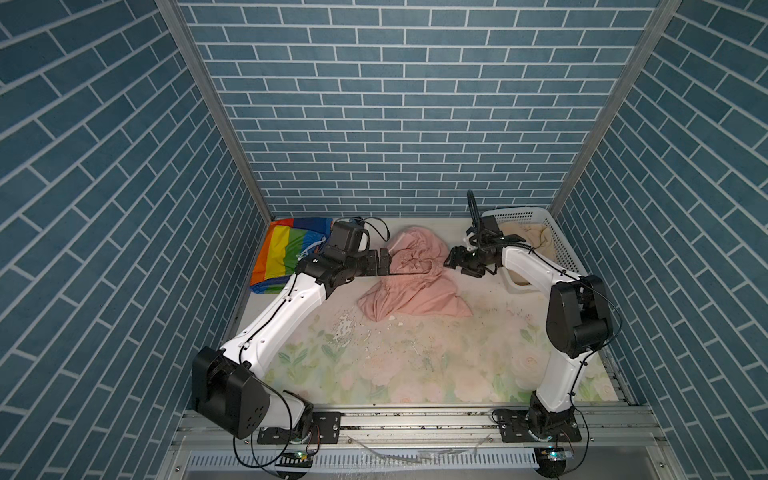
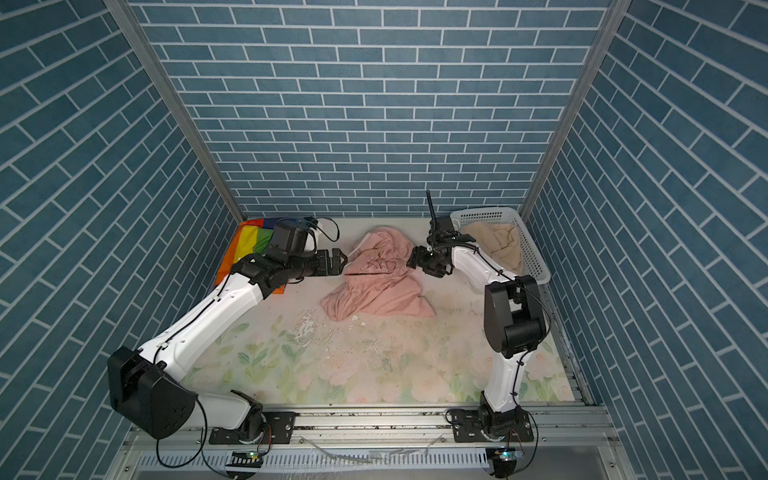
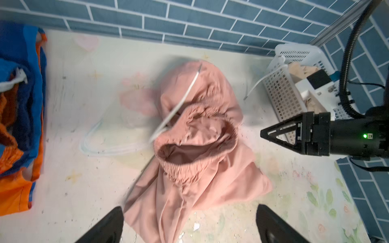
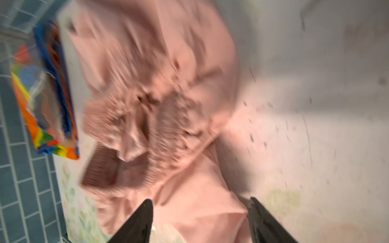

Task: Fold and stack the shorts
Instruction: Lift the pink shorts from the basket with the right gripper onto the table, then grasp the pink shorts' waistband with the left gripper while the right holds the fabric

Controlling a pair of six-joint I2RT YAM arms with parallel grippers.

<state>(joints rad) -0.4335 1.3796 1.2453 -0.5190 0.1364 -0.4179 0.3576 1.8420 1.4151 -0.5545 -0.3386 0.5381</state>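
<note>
- The pink shorts are lying crumpled at the centre of the worktop, the waistband gaping.
- The left tool and the right tool are flanking them, both wide and empty, probably for taking the waistband's two sides.

On your table, the middle shorts lie toward the back, about midway across. Your left gripper sits just at their left edge and your right gripper just at their right edge, facing each other across the heap. You cannot tell whether either touches the cloth. The corner shorts lie in the back left corner, partly hidden by the left arm. The basket stands in the back right corner, with the basket shorts inside it.
</note>
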